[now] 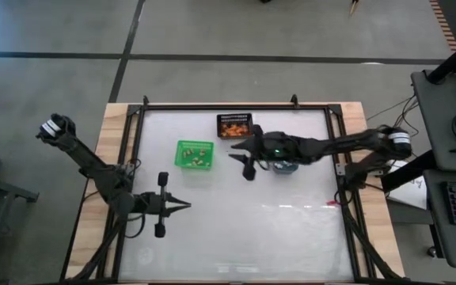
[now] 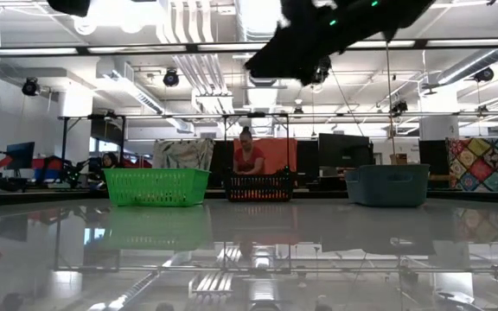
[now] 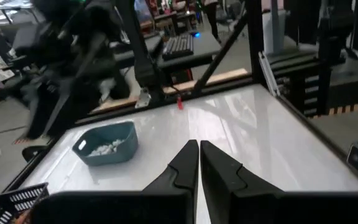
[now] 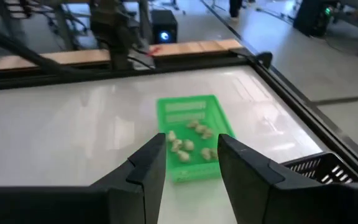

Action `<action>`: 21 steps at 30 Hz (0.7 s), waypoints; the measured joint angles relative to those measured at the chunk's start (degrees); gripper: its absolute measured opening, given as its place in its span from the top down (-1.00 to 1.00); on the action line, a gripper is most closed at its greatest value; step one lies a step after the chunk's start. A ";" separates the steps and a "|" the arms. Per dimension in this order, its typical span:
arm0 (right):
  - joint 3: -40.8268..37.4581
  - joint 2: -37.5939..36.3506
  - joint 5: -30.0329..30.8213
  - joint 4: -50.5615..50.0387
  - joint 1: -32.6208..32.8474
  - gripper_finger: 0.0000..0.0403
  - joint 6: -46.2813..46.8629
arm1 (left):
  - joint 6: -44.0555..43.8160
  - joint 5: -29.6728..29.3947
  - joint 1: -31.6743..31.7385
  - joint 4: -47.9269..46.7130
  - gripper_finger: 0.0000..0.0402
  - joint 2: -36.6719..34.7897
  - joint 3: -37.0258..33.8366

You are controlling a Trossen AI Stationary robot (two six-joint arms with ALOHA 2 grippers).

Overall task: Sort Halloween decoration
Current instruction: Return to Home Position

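Note:
Tan trinkets (image 4: 190,144) of the Halloween decoration lie in the green bin (image 1: 194,154). Orange ones (image 1: 233,127) fill the black mesh bin (image 1: 234,118), and white ones (image 3: 104,148) sit in the blue-grey bin (image 3: 107,144). My right gripper (image 1: 239,157) hangs open and empty above the table, between the green bin and the blue-grey bin (image 1: 285,167); its wrist view looks over the green bin (image 4: 194,106). My left gripper (image 1: 187,204) is shut on nothing, raised over the table's near left part, with its fingertips (image 3: 199,149) pointing across the table.
In the low view the three bins stand in a row: green (image 2: 156,186), black mesh (image 2: 259,187), blue-grey (image 2: 387,184). A metal frame (image 1: 236,106) borders the glossy white table. A small red item (image 3: 179,103) lies near the table's right edge. A person (image 2: 249,157) sits beyond the table.

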 joint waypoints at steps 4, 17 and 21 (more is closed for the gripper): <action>-4.47 -6.49 0.08 0.04 2.36 0.32 -0.06 | 0.55 3.70 3.69 -4.89 1.00 -2.86 -0.02; -24.00 -29.01 -0.14 2.73 3.52 0.30 -0.73 | 2.27 20.50 19.32 -11.93 1.00 -16.85 -4.54; -29.19 -36.34 -0.14 2.73 3.52 0.32 -1.09 | 2.20 22.57 22.09 -11.87 1.00 -22.33 -7.99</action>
